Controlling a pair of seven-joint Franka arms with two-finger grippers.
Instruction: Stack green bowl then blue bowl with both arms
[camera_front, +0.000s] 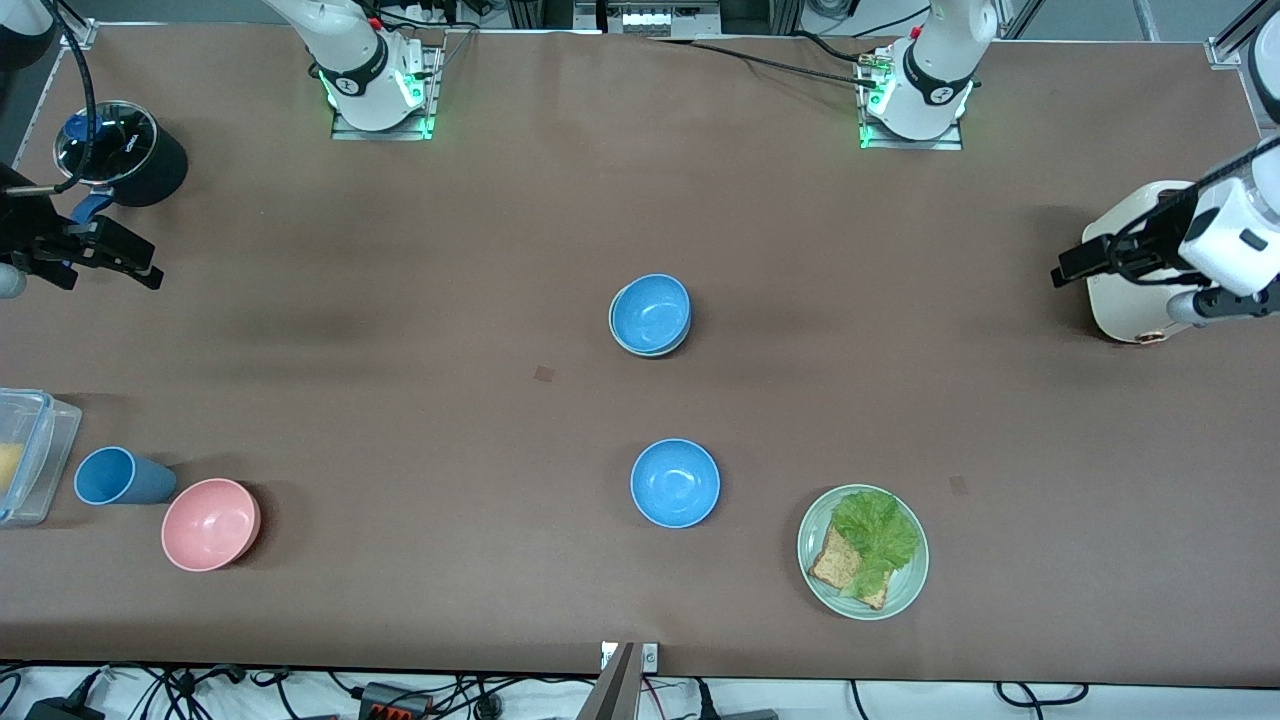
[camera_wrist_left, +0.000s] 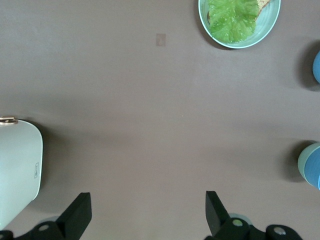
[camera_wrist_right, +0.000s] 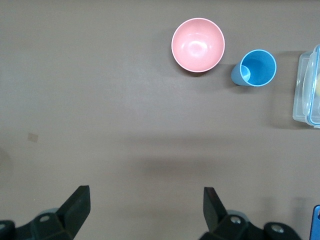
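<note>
Small round sky-blue glossy bowl (camera_front: 651, 313) nested inside the pale sage-green bowl (camera_front: 633, 347), only a thin green rim showing beneath it, mid-table. Second look-alike sky-blue bowl (camera_front: 675, 482) alone, nearer the front camera than the stack. Wide flat pale green plate (camera_front: 905, 590) with lettuce and toast beside that lone bowl, toward the left arm's end. Round pink bowl (camera_front: 210, 524) and darker blue tumbler (camera_front: 118, 476) close together toward the right arm's end, clear plastic lidded box (camera_front: 38, 450) just beside the tumbler. Left gripper (camera_wrist_left: 145, 215) over bare brown tabletop (camera_front: 400, 400) near a cream rounded appliance (camera_front: 1125, 290), fingers spread wide, empty. Right gripper (camera_wrist_right: 142, 210) over the table near a black round pot (camera_front: 135, 155), fingers likewise apart, holding nothing.
</note>
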